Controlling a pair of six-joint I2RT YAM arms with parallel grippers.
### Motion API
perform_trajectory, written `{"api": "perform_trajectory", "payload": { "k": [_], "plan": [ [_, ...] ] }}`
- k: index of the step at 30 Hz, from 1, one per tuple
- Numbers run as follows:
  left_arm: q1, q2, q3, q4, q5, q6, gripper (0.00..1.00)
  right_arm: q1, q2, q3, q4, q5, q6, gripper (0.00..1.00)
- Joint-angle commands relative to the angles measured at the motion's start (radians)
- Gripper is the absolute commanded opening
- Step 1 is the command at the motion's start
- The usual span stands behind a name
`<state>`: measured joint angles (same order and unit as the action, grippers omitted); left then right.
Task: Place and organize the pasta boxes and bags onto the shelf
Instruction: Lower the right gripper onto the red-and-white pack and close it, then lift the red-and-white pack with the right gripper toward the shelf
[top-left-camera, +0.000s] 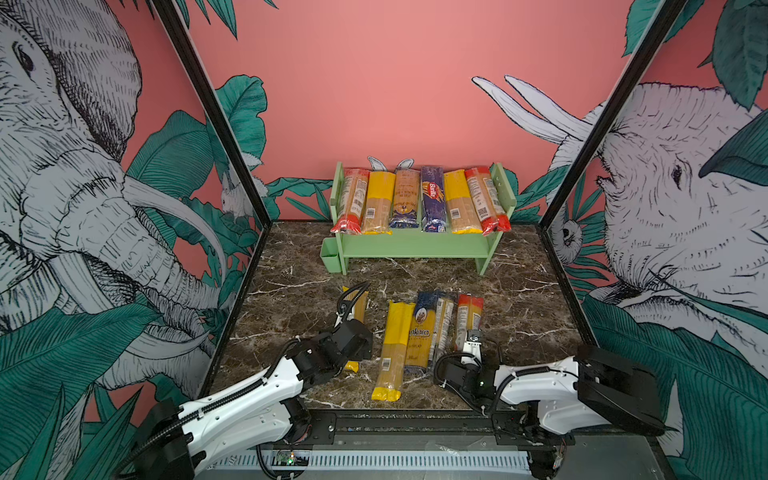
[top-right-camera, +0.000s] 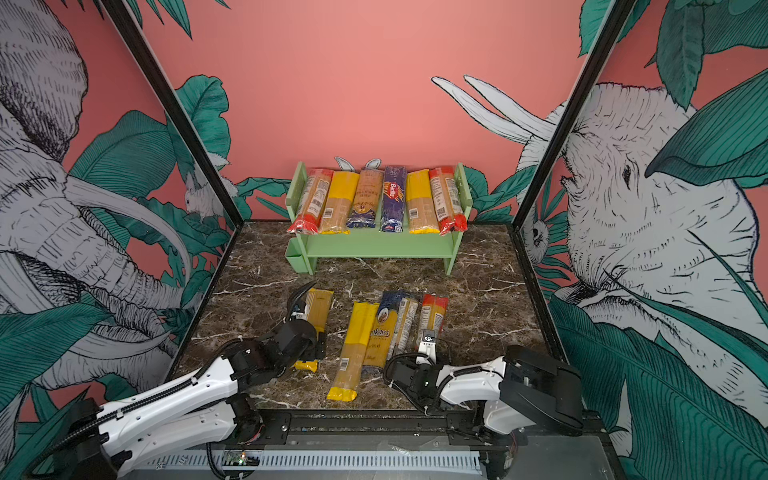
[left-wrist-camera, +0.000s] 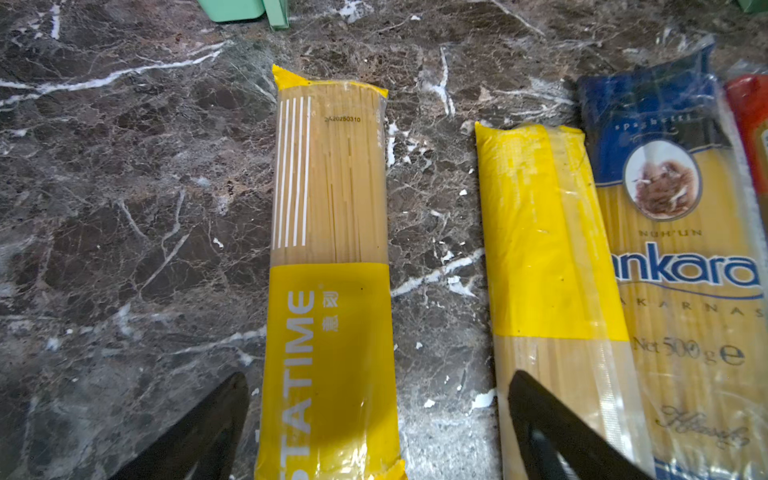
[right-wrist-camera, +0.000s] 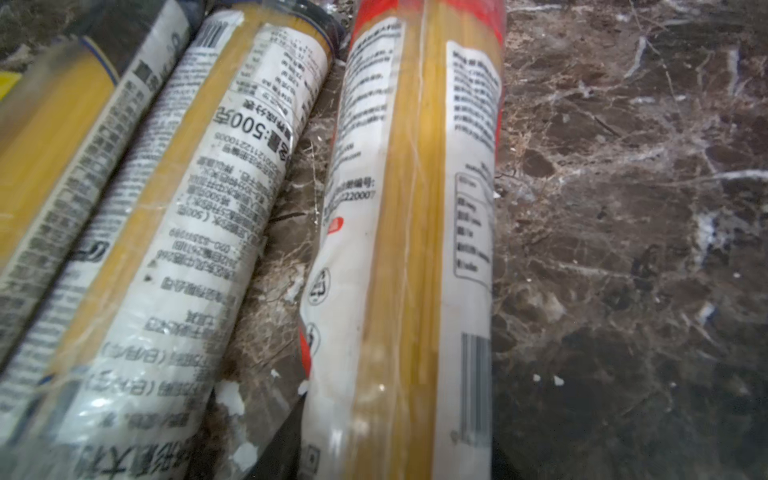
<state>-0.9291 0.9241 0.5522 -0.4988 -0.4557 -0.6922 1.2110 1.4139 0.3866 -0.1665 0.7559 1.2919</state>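
At the back, against the pink wall: the shelf (top-left-camera: 415, 248), with a little green cup (top-left-camera: 331, 254) hooked on its left side panel. Across the top board, lengthwise and side by side, left to right: red-ended packet (top-left-camera: 352, 199), yellow-half packet (top-left-camera: 378, 201), clear packet with dark blue foot (top-left-camera: 405, 197), dark blue Barilla packet (top-left-camera: 433, 197), second yellow-half packet (top-left-camera: 459, 199), second red-ended packet (top-left-camera: 486, 197). Near ends overhanging the board's front edge.

In front, flat on the marble table (top-left-camera: 291, 299), five more. Furthest left, alone: yellow-banded packet (left-wrist-camera: 330, 208), with the left gripper (left-wrist-camera: 380, 376) over its near half. Spread wide open, a black finger (left-wrist-camera: 216, 415) on either side, clear of the wrapper. Then, apart to the right, long yellow packet (top-left-camera: 395, 345); touching it, Ankara packet (top-left-camera: 424, 328); against that, label-backed packet (top-left-camera: 444, 320); just beside, last red-ended packet (top-left-camera: 469, 309). Down at that one's near half: the right gripper (top-left-camera: 472, 338). In the right wrist view, a dark fingertip (right-wrist-camera: 282, 440) hard against the wrapper's edge; clamped or not, cannot tell.
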Motion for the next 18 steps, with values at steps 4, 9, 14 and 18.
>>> {"api": "perform_trajectory", "payload": {
  "k": [4,9,14,18],
  "plan": [
    [-0.005,-0.010,-0.007,0.069,-0.043,0.004,0.98,-0.056,0.007,-0.076,-0.106,-0.248,-0.014,0.18],
    [-0.005,-0.049,0.022,-0.017,-0.062,0.049,0.98,-0.062,-0.100,-0.077,-0.115,-0.176,-0.055,0.06],
    [-0.005,-0.216,-0.031,-0.043,-0.073,0.053,0.98,-0.062,-0.224,-0.072,-0.149,-0.134,-0.109,0.00],
    [-0.005,-0.337,-0.059,-0.070,-0.075,0.045,0.98,-0.063,-0.356,-0.051,-0.213,-0.112,-0.170,0.00]
  ]
}}
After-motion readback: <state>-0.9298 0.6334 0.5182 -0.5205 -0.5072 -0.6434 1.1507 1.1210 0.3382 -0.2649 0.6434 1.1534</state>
